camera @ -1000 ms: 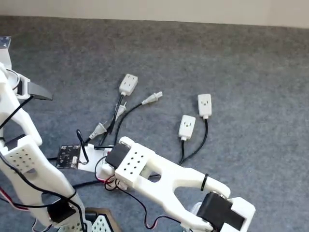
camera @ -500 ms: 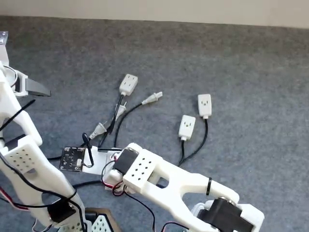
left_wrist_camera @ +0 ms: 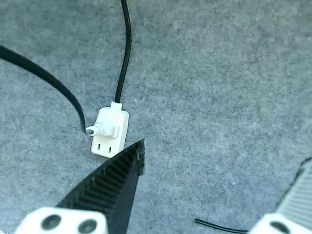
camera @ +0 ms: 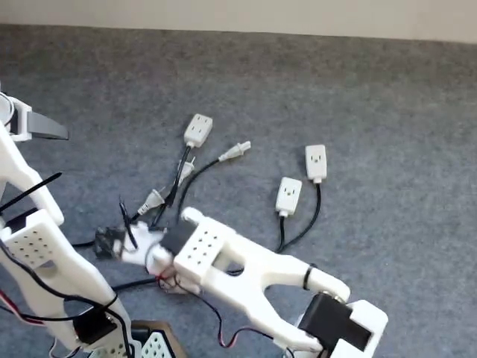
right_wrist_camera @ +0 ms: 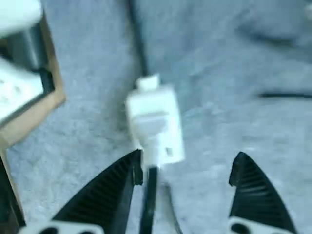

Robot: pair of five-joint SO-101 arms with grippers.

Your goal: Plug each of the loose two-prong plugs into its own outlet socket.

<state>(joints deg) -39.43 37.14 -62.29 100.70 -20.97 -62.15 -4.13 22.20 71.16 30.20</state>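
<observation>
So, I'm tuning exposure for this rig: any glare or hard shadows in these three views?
High view: soft, even light, no glare on the white arm, shadows faint. Left wrist view: socket evenly lit, no hard shadow. Right wrist view: white block by the open tool looks brightest.

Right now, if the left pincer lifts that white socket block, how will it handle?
The socket block looks like small hard plastic, so probably light and stiff in the left pincer. Its black cord lies in loose curves, so it is likely floppy and may drag or twist the block.
</observation>
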